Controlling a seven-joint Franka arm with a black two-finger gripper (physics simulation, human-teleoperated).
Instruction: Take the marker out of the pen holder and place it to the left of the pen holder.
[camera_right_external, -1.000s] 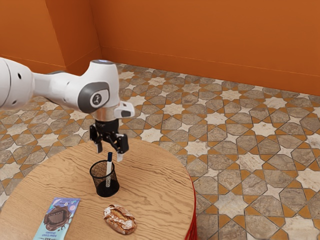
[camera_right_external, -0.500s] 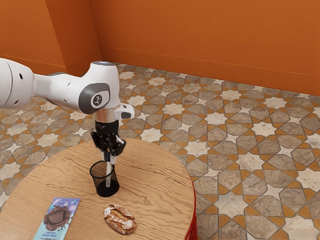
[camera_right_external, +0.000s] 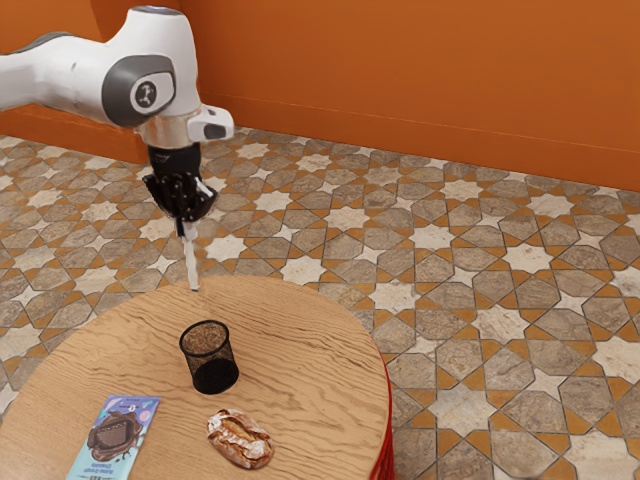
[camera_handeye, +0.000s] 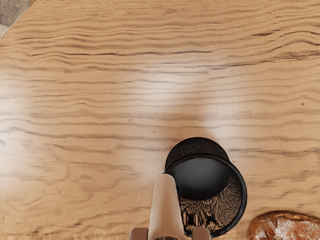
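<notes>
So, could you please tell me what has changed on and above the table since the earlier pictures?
The gripper, open above the marker at first, has closed on it and lifted it clear of the black mesh pen holder, carrying it up and toward the exterior view's left. The pen holder, the crusty bread and the chocolate bar stayed where they were.

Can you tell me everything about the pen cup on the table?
The pen holder is a round black cup, open on top. It has a smooth rim, see-through mesh sides and a dark, solid-looking bottom. It looks like metal. It stands upright on the wooden table, close to the bread but apart from it. It looks empty, and only the table touches it.
</notes>
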